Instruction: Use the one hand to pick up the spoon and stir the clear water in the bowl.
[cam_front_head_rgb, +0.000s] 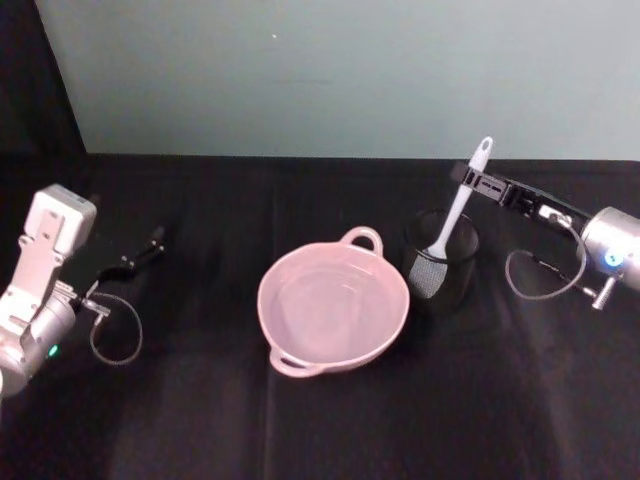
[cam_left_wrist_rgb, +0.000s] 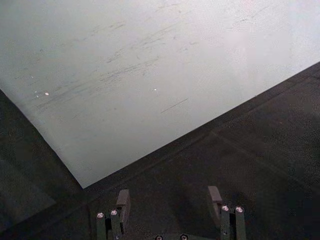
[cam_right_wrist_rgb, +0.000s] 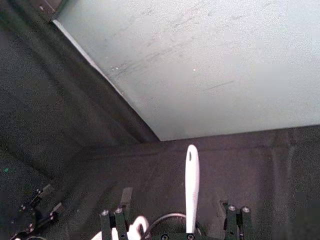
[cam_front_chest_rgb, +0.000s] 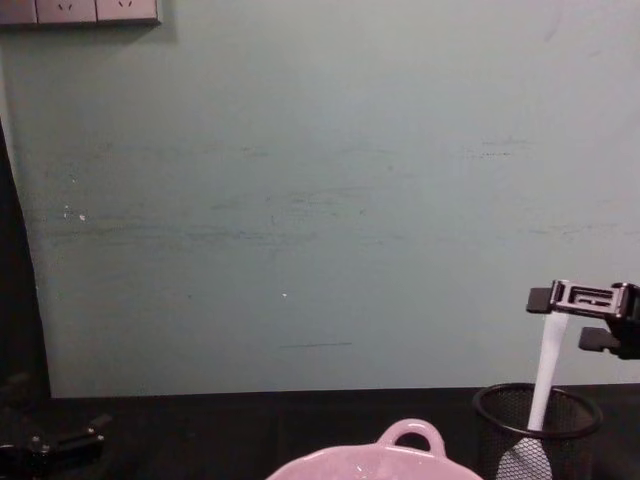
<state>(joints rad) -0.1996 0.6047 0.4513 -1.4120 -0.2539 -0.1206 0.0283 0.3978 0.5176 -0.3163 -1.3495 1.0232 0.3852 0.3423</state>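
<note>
Far to my left, the left gripper (cam_front_head_rgb: 140, 255) is parked near the edge of the black table (cam_front_head_rgb: 200, 420), its jaws wide with nothing between them. At centre I see the pink bowl (cam_front_head_rgb: 272, 322) with clear water in it. Just right of it stands the mesh cup (cam_front_head_rgb: 465, 268), the spoon (cam_front_head_rgb: 458, 212) leaning in it head down. The right gripper (cam_front_head_rgb: 476, 182) brackets the spoon's upper handle, jaws spread wide on either side, not closed on it.

Black mesh cup (cam_front_head_rgb: 462, 262) on dark table (cam_front_head_rgb: 200, 420), pale wall (cam_front_head_rgb: 300, 70) behind.
</note>
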